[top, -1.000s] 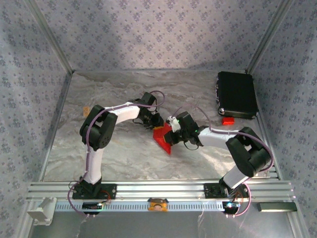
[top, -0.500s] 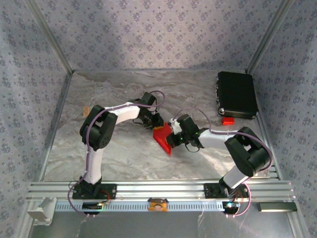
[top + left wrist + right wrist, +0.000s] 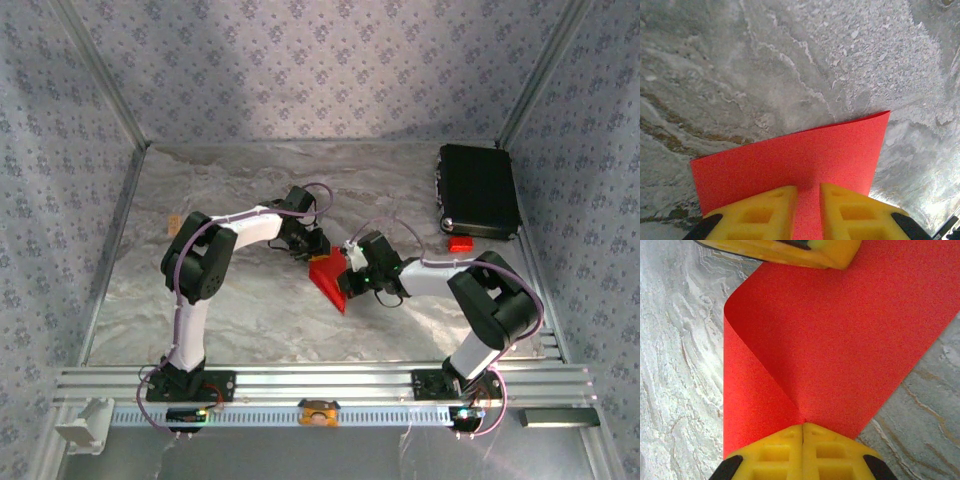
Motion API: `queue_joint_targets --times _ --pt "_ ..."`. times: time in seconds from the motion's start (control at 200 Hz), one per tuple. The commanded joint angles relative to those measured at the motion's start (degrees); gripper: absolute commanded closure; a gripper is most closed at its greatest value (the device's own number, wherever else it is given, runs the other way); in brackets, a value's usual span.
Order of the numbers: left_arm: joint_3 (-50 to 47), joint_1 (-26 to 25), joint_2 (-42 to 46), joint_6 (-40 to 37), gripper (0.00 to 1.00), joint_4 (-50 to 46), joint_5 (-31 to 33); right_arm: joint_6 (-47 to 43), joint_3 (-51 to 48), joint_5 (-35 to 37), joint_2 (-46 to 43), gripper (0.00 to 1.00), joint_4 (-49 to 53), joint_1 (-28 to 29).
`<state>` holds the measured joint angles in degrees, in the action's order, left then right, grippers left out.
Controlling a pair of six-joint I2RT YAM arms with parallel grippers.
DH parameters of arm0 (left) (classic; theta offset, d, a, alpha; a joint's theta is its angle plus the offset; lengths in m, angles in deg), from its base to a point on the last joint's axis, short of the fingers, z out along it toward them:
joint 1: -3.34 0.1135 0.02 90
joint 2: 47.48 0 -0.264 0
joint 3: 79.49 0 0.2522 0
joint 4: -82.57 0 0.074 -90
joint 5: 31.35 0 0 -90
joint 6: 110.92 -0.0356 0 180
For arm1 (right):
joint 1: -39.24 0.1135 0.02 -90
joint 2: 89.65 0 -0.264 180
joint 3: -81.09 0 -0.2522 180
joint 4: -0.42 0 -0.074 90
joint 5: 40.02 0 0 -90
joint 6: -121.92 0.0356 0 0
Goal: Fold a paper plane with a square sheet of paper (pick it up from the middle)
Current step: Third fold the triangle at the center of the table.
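Right claw shifted right (slightly), red paper pinched between claws

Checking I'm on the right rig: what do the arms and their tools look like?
Both arms have white link covers with black joints, and purple cables loop along them. The left tool and right tool have chunky yellow fingers with rectangular recesses, on black mounts.

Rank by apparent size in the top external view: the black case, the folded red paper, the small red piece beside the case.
1. black case, largest.
2. folded red paper, mid-table between the arms.
3. small red piece, clearly smallest.
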<state>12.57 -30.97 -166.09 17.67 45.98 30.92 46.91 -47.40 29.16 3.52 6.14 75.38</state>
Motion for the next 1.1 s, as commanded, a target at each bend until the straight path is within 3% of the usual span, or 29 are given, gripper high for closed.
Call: queue_joint_targets --times 0.0,1.094 --pt "-0.9 -0.7 -1.1 0.2 0.79 -3.7 2.9 -1.4 1.1 -0.4 0.0 1.00 -0.5 -0.3" --pt "-1.0 -1.0 -1.1 0.3 0.80 -3.7 2.9 -2.4 3.4 -0.5 0.8 1.00 2.5 -0.8"
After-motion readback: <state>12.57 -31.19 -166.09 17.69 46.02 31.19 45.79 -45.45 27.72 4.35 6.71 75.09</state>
